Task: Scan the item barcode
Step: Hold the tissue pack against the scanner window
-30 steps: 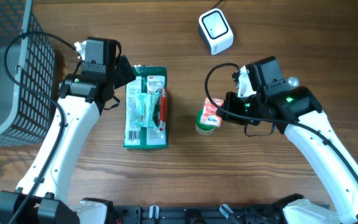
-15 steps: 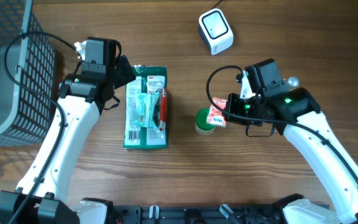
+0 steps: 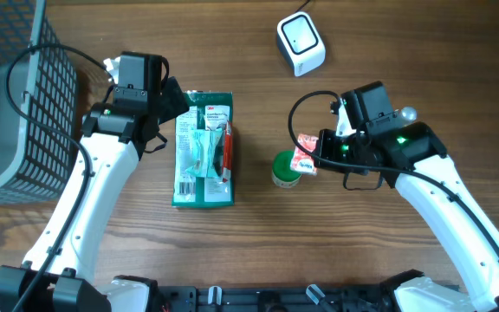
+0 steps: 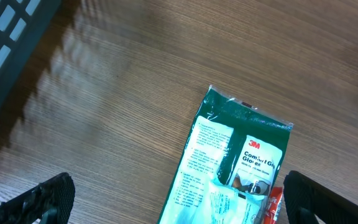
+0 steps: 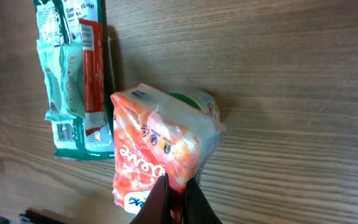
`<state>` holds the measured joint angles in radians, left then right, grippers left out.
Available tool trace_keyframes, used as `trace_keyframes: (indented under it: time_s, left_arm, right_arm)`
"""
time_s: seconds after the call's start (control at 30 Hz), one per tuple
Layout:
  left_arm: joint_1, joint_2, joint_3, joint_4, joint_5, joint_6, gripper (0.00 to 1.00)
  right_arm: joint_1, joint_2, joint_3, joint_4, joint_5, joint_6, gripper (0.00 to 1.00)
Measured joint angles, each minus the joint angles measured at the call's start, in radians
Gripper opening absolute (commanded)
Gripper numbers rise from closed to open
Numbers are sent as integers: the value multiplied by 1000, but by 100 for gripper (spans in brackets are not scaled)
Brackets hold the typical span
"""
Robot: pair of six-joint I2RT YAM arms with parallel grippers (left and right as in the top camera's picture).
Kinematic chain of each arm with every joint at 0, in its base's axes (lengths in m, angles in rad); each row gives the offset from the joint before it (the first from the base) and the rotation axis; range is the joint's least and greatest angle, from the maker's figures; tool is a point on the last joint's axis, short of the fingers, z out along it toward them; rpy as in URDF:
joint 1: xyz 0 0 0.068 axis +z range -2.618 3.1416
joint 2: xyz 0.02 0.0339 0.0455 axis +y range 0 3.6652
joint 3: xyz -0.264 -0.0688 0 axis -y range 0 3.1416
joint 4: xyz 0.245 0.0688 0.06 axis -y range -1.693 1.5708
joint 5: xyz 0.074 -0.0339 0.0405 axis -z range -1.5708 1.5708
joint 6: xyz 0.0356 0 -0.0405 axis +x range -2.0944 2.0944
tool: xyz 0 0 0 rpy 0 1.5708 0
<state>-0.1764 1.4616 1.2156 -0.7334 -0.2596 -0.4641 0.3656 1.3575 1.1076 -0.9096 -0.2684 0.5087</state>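
Observation:
An orange-and-white snack packet (image 3: 304, 154) hangs pinched in my right gripper (image 3: 319, 156), just right of a green round container (image 3: 283, 170) on the table. In the right wrist view the dark fingers are shut on the packet's (image 5: 157, 146) lower edge, at the right gripper (image 5: 174, 186), with the green container (image 5: 199, 101) partly hidden behind it. No barcode shows on the packet. The white scanner (image 3: 301, 44) sits at the back, well apart from the packet. My left gripper (image 3: 174, 97) stands open over the top of a green glove package (image 3: 204, 149), holding nothing.
A dark mesh basket (image 3: 11, 95) stands at the left edge, its corner showing in the left wrist view as the basket (image 4: 5, 37). The glove package (image 4: 235, 168) lies flat between the left fingers (image 4: 45, 199), with a red bar (image 5: 93, 81) lying on it.
My right gripper has drawn the packet slightly to the right, uncovering more of the green container. The left arm has not moved.

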Motion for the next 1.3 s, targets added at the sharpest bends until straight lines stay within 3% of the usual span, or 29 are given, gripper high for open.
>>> trace_keyframes:
  time_s: [0.1, 0.2, 0.3, 0.37, 0.5, 0.63, 0.87, 1.17, 1.3]
  left_arm:
    - [0, 0, 0, 0, 0, 0, 100]
    - [0, 0, 0, 0, 0, 0, 100]
    - [0, 0, 0, 2, -1, 0, 100]
    - [0, 0, 0, 2, -1, 0, 100]
    - [0, 0, -1, 0, 0, 0, 100]
    - [0, 0, -1, 0, 0, 0, 100]
    - [0, 0, -1, 0, 0, 0, 100]
    - [0, 0, -1, 0, 0, 0, 100]
    - [0, 0, -1, 0, 0, 0, 100]
  right_arm:
    - [0, 0, 39, -46, 8, -45, 4]
    - [0, 5, 219, -121, 33, -100, 4]
    - [0, 36, 452, -259, 116, -167, 4]
    - [0, 117, 731, -363, 212, -214, 4]
    - [0, 283, 1005, -333, 362, -314, 4]
    - [0, 450, 1019, -203, 512, -452, 4]
    - [6, 714, 1019, 16, 658, -574, 4]
    - [64, 887, 1019, 255, 818, -912, 4]
    - [64, 953, 1019, 291, 901, -968, 4]
